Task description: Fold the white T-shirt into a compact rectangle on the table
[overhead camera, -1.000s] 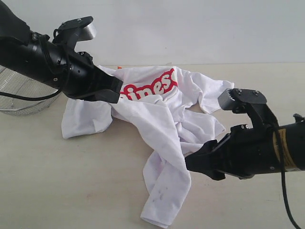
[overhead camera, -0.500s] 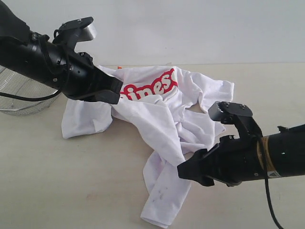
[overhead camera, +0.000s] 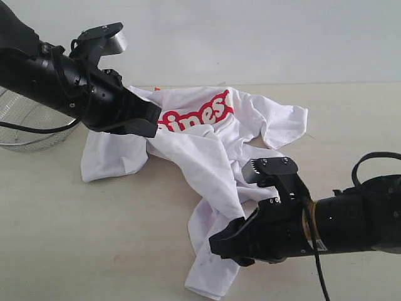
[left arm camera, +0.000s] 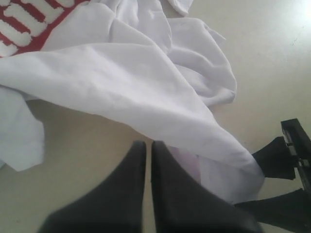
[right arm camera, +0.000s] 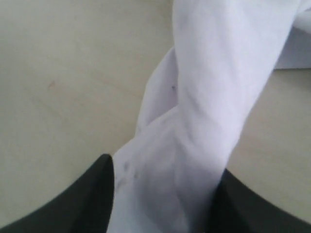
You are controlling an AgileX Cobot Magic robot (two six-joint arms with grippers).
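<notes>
The white T-shirt (overhead camera: 207, 150) lies crumpled on the table (overhead camera: 75, 232), its red lettering facing up at the back and a long strip trailing toward the front. My left gripper (overhead camera: 150, 122) is shut just beside the lettering; in the left wrist view its fingers (left arm camera: 148, 143) are pressed together with no cloth between them, and a fold of the shirt (left arm camera: 121, 82) lies just beyond. My right gripper (overhead camera: 219, 241) is low over the trailing strip. Its jaws (right arm camera: 165, 165) stand open on either side of the bunched cloth (right arm camera: 209, 97).
A wire-mesh basket (overhead camera: 25, 125) stands at the far left behind the left arm. A pale wall runs along the back of the table. The right gripper's black fingers (left arm camera: 286, 160) show in the left wrist view past the shirt's fold.
My right arm has moved left and down along the shirt until its jaws straddle the trailing strip, and they have narrowed slightly. The left arm and the shirt have not moved.
</notes>
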